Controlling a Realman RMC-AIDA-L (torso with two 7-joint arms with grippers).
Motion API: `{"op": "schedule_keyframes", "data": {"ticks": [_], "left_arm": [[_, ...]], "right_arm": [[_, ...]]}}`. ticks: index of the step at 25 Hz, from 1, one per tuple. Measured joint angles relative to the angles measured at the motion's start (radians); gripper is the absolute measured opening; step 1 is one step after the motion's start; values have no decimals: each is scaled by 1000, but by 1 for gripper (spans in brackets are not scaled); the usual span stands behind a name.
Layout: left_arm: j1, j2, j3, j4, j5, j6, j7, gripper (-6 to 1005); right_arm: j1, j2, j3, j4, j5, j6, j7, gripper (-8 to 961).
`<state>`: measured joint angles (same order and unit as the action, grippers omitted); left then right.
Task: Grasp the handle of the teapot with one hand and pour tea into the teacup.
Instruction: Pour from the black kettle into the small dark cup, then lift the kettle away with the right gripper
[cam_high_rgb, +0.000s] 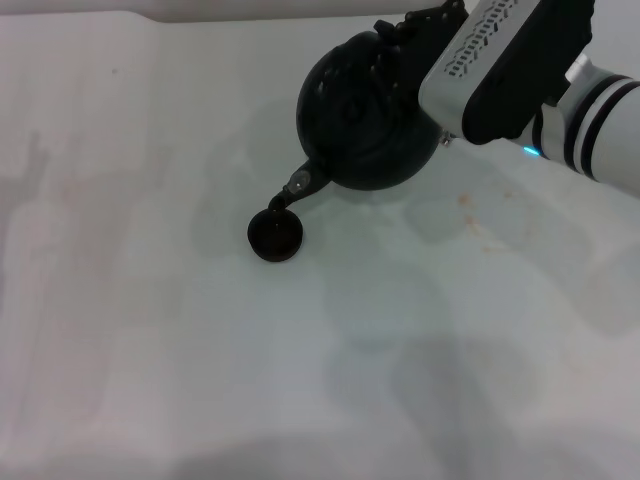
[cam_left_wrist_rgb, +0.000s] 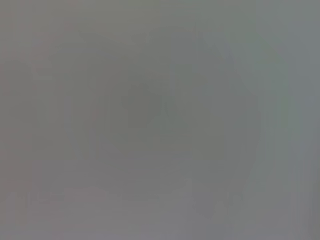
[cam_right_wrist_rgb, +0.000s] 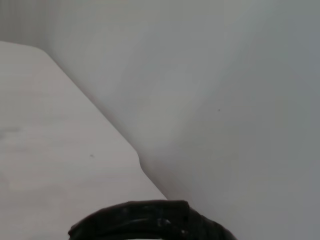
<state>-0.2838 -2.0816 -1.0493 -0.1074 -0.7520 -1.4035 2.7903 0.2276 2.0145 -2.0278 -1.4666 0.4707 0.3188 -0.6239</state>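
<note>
Teapot (cam_high_rgb: 362, 115) held aloft at far centre-right of white tabletop (cam_high_rgb: 150, 330), tipped forward-left, spout (cam_high_rgb: 290, 190) angled down, tip directly over rim of teacup (cam_high_rgb: 275, 236). Teacup standing on tabletop, near and left of teapot body. Right end effector (cam_high_rgb: 415, 35) at top of teapot, closed around handle (cam_right_wrist_rgb: 150, 222); fingers largely hidden behind wrist housing. Handle's ribbed arc visible in right wrist view. Left end effector out of sight; left wrist view blank grey.
</note>
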Motion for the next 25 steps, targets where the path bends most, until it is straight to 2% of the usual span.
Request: {"op": "schedule_keyframes", "data": {"ticks": [25], "left_arm": [[-2,0,-2,-2,0,0,0,888]], "right_arm": [[-16,3,-22,-14,-70,-5,0,154]]}}
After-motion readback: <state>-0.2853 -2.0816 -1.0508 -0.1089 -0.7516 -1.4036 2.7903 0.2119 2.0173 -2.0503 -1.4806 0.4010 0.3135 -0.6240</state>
